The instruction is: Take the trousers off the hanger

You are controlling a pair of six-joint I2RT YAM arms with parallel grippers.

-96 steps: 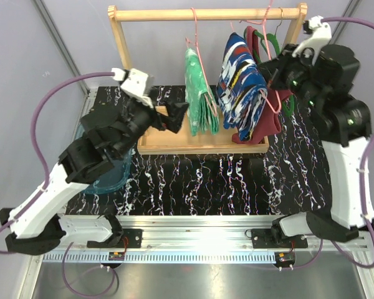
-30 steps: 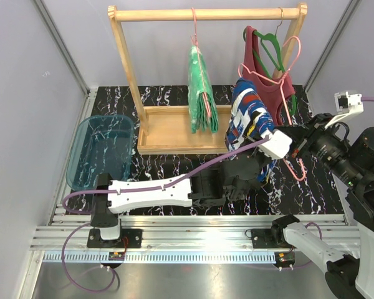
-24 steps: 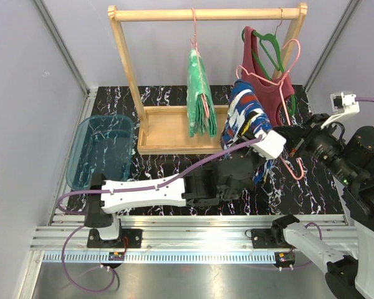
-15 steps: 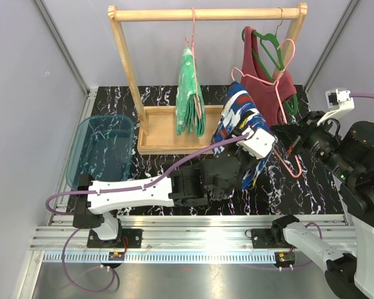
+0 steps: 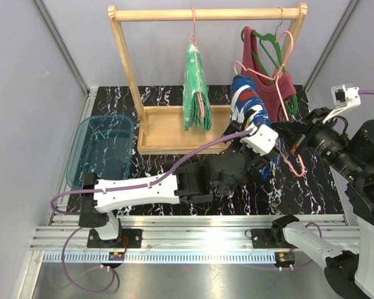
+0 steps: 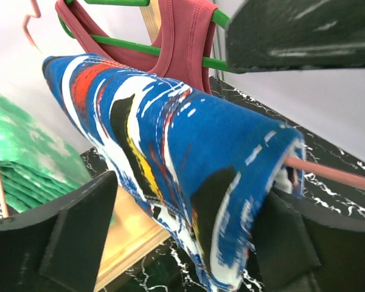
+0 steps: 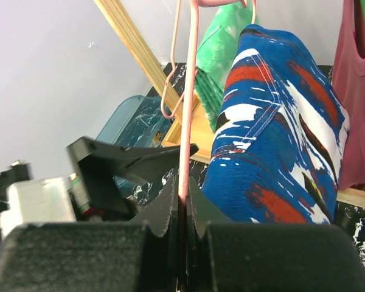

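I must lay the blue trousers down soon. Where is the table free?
Free: the bin, which looks empty, and the table strip between the wooden tray and the left arm. Crowded: around the blue trousers, where the left gripper and right gripper meet.

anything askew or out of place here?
The pink hanger carrying the blue trousers is off the rail, tilted, pinched by the right gripper; the left gripper sits open around them. The green trousers hang straight on the rail.

The blue trousers (image 6: pixel 170 152) fill the left claw's (image 6: pixel 182 243) spread jaws; the hanger (image 6: pixel 334 173) juts out sideways, and the tank top (image 6: pixel 182 36) crowds just beyond.
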